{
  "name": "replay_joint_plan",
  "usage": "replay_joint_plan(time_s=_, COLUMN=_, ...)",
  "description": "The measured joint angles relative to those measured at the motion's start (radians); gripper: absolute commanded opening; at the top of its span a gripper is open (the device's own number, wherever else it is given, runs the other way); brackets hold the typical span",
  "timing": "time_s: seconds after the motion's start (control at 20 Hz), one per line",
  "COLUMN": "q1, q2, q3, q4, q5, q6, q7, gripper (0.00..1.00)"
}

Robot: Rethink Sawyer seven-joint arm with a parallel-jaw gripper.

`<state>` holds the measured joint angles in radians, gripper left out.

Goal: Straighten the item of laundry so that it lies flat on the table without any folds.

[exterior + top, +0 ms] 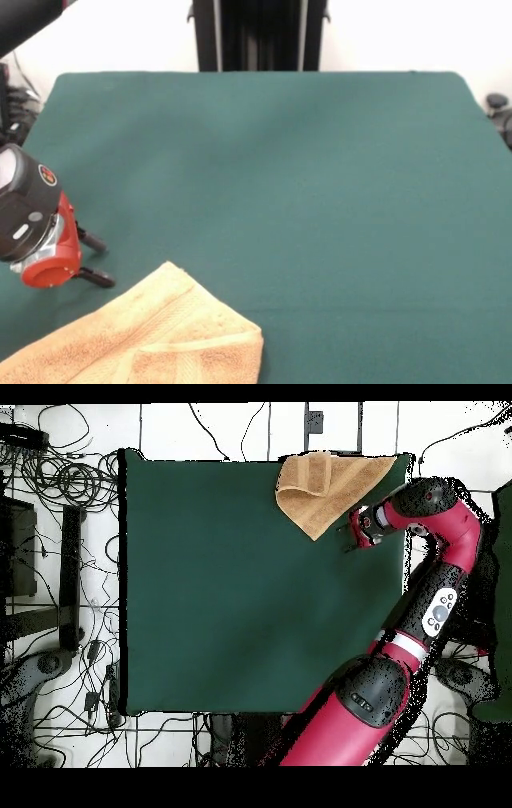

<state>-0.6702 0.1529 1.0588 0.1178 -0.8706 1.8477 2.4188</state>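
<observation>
No legible text, label or number — anywhere in either view.

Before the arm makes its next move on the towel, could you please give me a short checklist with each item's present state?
1. Towel lies flat: not ok, one layer is folded over another.
2. Towel wholly on the table: cannot tell, it lies at the table's edge.
3. Gripper clear of the cloth: ok, it stands beside the towel, apart from it.
4. Gripper open: ok, fingers are spread and hold nothing.
5. Bare table beside the towel for unfolding: ok.
</observation>
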Motion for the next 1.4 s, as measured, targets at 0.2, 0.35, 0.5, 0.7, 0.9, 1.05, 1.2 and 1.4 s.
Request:
replay_joint_plan(time_s=0.2, q1=0.0, q2=-0.011, q3=0.031, q4=0.001, q5=-0.024, q6=-0.084, q7=-0.067, gripper=1.0)
replay_joint_plan(time_s=0.35, q1=0.0, q2=-0.023, q3=0.051, q4=0.007, q5=-0.031, q6=-0.155, q7=-0.109, gripper=1.0)
replay_joint_plan(time_s=0.5, q1=0.0, q2=-0.03, q3=0.06, q4=0.009, q5=-0.033, q6=-0.199, q7=-0.117, gripper=1.0)
replay_joint_plan(time_s=0.7, q1=0.0, q2=-0.049, q3=0.075, q4=0.009, q5=-0.036, q6=-0.365, q7=-0.117, gripper=1.0)
replay_joint_plan(time_s=0.9, q1=0.0, q2=-0.059, q3=0.086, q4=0.009, q5=-0.037, q6=-0.467, q7=-0.117, gripper=1.0)
replay_joint_plan(time_s=1.05, q1=-0.001, q2=-0.061, q3=0.108, q4=0.009, q5=-0.039, q6=-0.575, q7=-0.117, gripper=1.0)
replay_joint_plan(time_s=1.2, q1=-0.002, q2=-0.061, q3=0.127, q4=0.009, q5=-0.04, q6=-0.62, q7=-0.117, gripper=1.0)
replay_joint_plan(time_s=1.4, q1=-0.003, q2=-0.059, q3=0.143, q4=0.009, q5=-0.037, q6=-0.639, q7=-0.117, gripper=1.0)
